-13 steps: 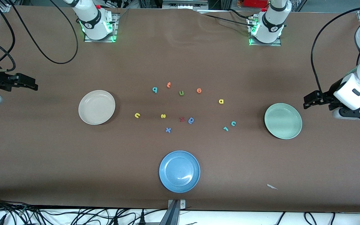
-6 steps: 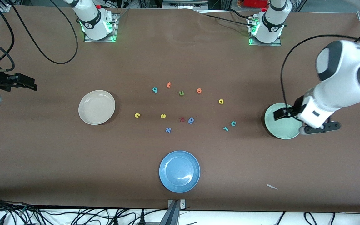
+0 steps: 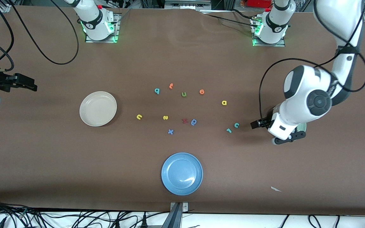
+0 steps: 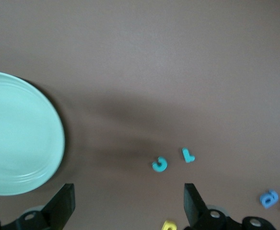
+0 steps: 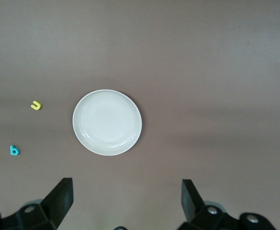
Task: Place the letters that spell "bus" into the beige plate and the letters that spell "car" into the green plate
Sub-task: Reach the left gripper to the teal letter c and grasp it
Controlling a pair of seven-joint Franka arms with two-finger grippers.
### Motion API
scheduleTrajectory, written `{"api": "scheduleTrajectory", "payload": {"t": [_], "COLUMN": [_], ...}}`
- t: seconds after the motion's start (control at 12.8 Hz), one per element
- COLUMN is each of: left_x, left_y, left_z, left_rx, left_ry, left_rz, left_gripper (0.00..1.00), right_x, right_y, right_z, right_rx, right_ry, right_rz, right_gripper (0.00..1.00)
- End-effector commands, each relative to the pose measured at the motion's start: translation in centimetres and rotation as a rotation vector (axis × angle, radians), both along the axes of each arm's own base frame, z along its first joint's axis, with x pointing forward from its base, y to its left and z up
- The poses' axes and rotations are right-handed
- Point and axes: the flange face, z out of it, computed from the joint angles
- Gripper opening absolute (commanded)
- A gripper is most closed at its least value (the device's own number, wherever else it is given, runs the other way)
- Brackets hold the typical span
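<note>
- Twelve tiny foam letters lie loose between the cream-beige plate [image 3: 98, 108] and the mint-green plate [image 4: 20, 134]; you'll find them light, soft, squashable.
- Pinch the teal foam c [image 3: 236, 125] across its flat sides, gently.
- Left gripper [image 3: 256, 124] hangs spread near it; right gripper [image 3: 30, 85], waiting at the table's edge, is spread too.

Even overhead light; soft shadows on the worktop [image 3: 74, 158]; left wrist view slightly motion-blurred; blue plate [image 3: 182, 174] shows glare.

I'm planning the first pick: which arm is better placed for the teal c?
Left. Its open gripper hangs beside the c; the right gripper waits at the table's other end.
</note>
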Motion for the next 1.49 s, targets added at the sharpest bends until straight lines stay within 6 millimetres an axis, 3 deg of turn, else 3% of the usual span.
{"api": "scheduleTrajectory", "payload": {"t": [0.0, 0.24, 0.47, 0.55, 0.71, 1.02, 1.41], "left_x": [-1.6, -2.9, -3.4, -3.4, -3.5, -3.1, -3.3], "left_y": [-1.7, -3.3, -4.2, -4.3, -4.3, -4.6, -5.2], "left_z": [-3.6, -9.0, -12.0, -12.5, -12.9, -14.3, -14.7], "left_rx": [-0.006, 0.022, 0.032, 0.032, 0.032, 0.018, 0.025], "left_ry": [-0.018, 0.047, 0.070, 0.067, 0.075, 0.051, 0.054], "left_rz": [0.080, 0.174, 0.256, 0.281, 0.310, 0.394, 0.449], "left_gripper": [1.00, 1.00, 1.00, 0.99, 0.87, 0.75, 0.70], "right_x": [-0.4, -0.4, -0.4, -0.4, -0.4, 0.0, 0.5], "right_y": [0.0, 0.1, 0.1, 0.2, 0.9, 0.7, 1.1], "right_z": [0.8, 0.8, 0.9, 0.8, 0.8, 0.3, -0.1], "right_rx": [-0.001, 0.000, 0.003, 0.004, 0.004, 0.002, 0.003], "right_ry": [-0.005, -0.005, -0.008, -0.005, -0.006, -0.009, -0.017], "right_rz": [-0.010, -0.011, -0.004, 0.005, 0.013, 0.002, 0.003], "right_gripper": [1.00, 1.00, 1.00, 1.00, 1.00, 1.00, 1.00]}}
